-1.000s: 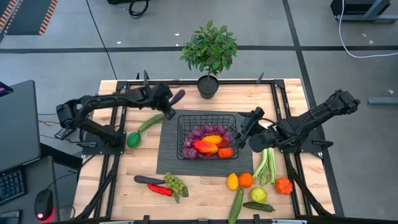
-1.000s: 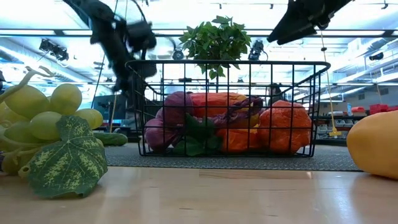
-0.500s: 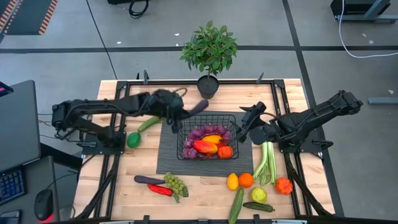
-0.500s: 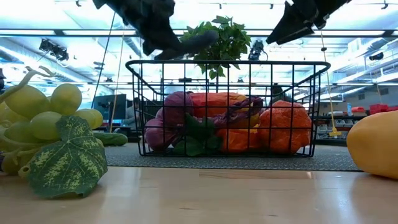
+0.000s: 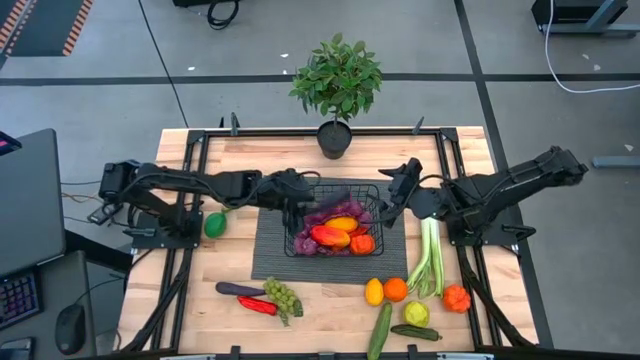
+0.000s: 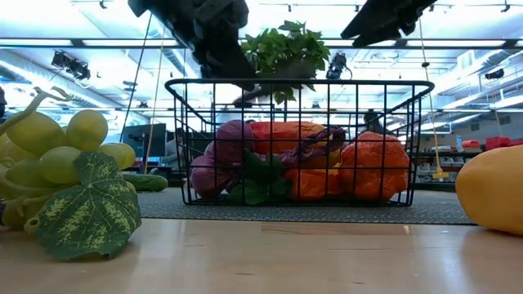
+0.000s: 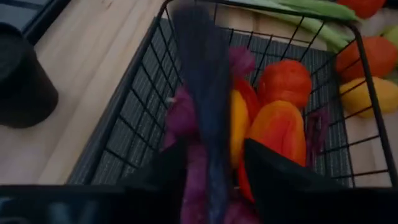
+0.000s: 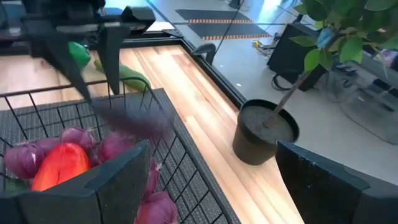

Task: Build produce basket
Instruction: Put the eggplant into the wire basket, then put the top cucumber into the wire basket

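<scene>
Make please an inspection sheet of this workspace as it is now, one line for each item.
Surface: wooden table with a dark ribbed mat under the basket.
Job's things: basket partly filled with purple vegetables and peppers; outside it lie the leek, green grapes, cucumber and oranges.
Clutter: potted plant at the far edge.
Grippers: left tool over the basket's left rim, fingers apart, with a blurred dark eggplant between them; right tool open at the right rim, empty.
Cables: black cable and white cable on the floor.
Surroundings: monitor to the left.
</scene>
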Controlling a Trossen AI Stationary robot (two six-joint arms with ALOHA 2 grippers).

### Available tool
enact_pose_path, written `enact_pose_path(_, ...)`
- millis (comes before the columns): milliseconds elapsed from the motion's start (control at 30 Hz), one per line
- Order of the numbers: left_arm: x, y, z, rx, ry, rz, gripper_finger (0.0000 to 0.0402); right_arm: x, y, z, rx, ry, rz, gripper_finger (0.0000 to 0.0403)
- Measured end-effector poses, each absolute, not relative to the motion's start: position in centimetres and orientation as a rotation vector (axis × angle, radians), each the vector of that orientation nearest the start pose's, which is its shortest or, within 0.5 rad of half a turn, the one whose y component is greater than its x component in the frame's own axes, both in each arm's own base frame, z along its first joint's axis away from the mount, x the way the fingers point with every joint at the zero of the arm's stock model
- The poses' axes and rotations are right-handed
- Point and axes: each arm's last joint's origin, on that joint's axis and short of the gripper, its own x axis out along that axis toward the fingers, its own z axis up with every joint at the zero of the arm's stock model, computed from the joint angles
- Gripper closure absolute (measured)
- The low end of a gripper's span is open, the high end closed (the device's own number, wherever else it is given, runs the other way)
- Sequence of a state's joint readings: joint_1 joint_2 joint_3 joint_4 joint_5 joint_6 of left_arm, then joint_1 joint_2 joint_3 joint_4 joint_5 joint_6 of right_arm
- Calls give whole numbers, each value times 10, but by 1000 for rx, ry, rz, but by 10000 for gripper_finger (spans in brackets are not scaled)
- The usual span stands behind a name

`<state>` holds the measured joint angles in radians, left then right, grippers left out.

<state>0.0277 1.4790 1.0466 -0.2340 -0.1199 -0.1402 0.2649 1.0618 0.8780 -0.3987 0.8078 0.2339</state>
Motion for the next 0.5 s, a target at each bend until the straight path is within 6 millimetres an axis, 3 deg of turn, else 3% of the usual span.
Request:
enact_pose_path(267,310,23,258,-73,718,272,109,216,29,299,21,438,-584,55)
enact_pose_path(500,266,42,259,-143,992,417,98,216,29,299,110,415,-597,55)
